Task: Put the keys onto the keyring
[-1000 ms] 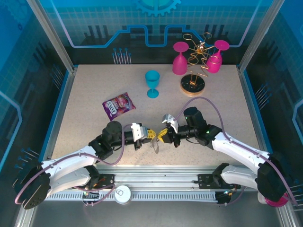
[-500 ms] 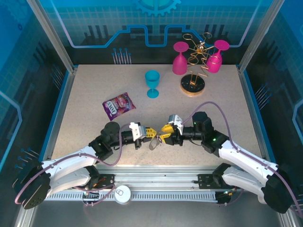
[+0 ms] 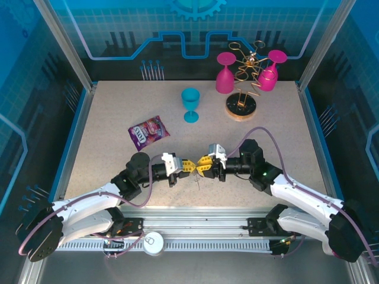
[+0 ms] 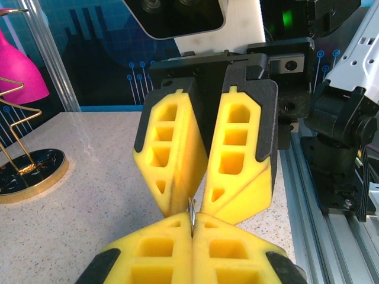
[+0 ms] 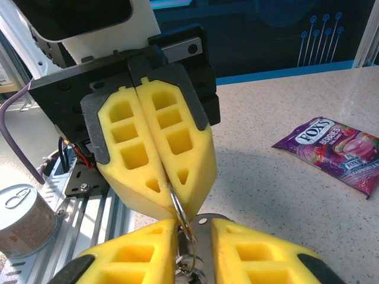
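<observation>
Right gripper (image 5: 194, 232) has edged upward. Left gripper (image 4: 192, 223) clamps the thin silver keyring (image 5: 180, 209) tight. The right's jaws stand narrow around it — whether they grip, I cannot tell.

From above, whatever hangs between my left claw (image 3: 189, 166) and right claw (image 3: 203, 165) is too small to make out. In the right wrist view the keyring (image 5: 179, 207) is a wire loop whose top vanishes into my left claw's pressed pads (image 5: 177, 148). Its small rings run off the bottom edge, and I can't tell whether my right fingers (image 5: 133, 257) grip them. The sweet packet (image 5: 331, 151) is cut by the right edge, the tin (image 5: 23, 216) by the left edge.
</observation>
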Controlling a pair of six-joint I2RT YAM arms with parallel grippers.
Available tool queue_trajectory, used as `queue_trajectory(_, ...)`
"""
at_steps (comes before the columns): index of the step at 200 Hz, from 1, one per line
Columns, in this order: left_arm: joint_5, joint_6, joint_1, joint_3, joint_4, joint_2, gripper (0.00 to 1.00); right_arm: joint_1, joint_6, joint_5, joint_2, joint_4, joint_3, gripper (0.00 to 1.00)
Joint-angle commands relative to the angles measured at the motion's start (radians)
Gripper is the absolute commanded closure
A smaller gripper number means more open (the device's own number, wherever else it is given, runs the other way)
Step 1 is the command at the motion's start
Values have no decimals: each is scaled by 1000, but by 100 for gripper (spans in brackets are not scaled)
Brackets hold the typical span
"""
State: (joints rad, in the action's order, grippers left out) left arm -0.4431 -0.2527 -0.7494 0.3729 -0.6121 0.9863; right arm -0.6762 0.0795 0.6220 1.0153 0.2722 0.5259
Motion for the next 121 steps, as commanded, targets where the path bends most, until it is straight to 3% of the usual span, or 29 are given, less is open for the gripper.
queue_trajectory(1,-35,24,-7,-3,-56,-3,100,-18,50,23,14,13,20,81)
queue_trajectory(15,-37,26,-8,-3,-57,-1,100,-19,55,28,17,23,23,88)
queue_trajectory(27,-35,26,-8,-3,-54,0,100,-19,61,38,18,33,27,100)
queue_trajectory(48,-20,22,-7,2,-23,-6,100,-17,89,23,8,4,45,100)
queue_trajectory(73,1,-46,-8,20,121,-36,87,-15,177,-17,-5,-209,107,100)
queue_trajectory(121,15,-174,-8,110,356,-35,85,-43,371,-106,42,-592,284,100)
